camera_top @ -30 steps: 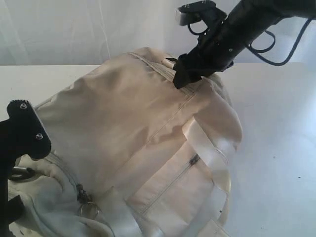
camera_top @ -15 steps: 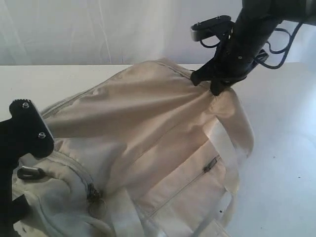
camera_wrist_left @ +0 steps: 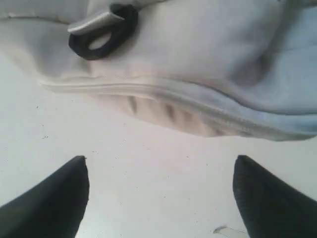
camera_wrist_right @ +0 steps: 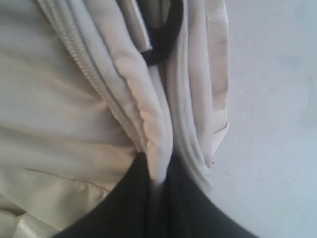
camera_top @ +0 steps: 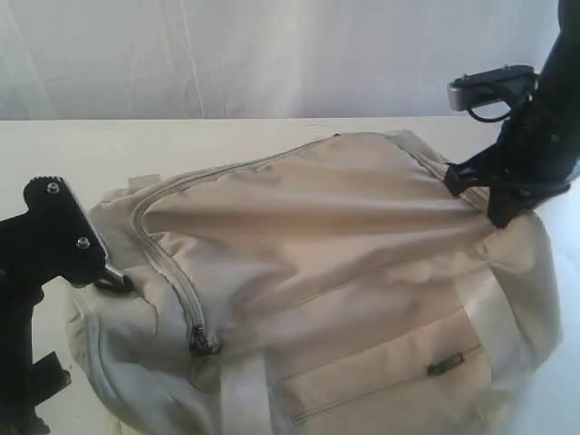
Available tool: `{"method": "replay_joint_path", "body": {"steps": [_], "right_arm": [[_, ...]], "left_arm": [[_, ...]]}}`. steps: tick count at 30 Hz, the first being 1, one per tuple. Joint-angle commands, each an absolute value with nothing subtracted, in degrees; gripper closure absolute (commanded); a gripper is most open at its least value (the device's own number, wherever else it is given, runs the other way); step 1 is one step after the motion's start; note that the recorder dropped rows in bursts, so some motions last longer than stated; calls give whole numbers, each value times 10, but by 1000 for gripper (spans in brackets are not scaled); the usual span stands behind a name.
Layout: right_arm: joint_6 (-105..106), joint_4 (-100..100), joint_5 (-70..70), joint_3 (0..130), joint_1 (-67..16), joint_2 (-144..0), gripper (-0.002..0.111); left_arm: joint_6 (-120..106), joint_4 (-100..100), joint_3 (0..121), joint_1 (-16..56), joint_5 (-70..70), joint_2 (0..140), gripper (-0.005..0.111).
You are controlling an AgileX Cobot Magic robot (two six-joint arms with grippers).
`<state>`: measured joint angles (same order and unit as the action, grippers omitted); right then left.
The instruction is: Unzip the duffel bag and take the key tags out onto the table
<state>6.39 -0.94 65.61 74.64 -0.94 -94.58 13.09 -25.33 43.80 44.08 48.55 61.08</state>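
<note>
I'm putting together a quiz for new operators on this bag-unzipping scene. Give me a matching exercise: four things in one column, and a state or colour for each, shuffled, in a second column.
Things
1. left gripper
2. right gripper
3. D-ring
4. table

States
A. pinching a fold of the duffel bag
B. plain white
C. black, on a webbing loop
D. open, holding nothing

Pairs: 1-D, 2-A, 3-C, 4-B

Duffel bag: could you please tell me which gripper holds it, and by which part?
The right gripper pinches the duffel bag by a fabric fold beside its zipper. The left gripper is open, empty.
</note>
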Motion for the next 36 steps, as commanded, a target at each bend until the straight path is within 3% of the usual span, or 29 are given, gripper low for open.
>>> {"method": "replay_joint_path", "body": {"steps": [1, 10, 22, 36], "right_arm": [[50, -32, 689, 650, 0, -891, 108], [92, 56, 651, 525, 0, -823, 108], [168, 142, 603, 530, 0, -821, 108], [179, 156, 602, 533, 0, -821, 108]], "left_arm": [[133, -262, 440, 441, 491, 607, 26], [128, -276, 427, 441, 420, 607, 26], [-64, -194, 522, 441, 385, 611, 26], [-112, -226, 544, 441, 415, 780, 26]]}}
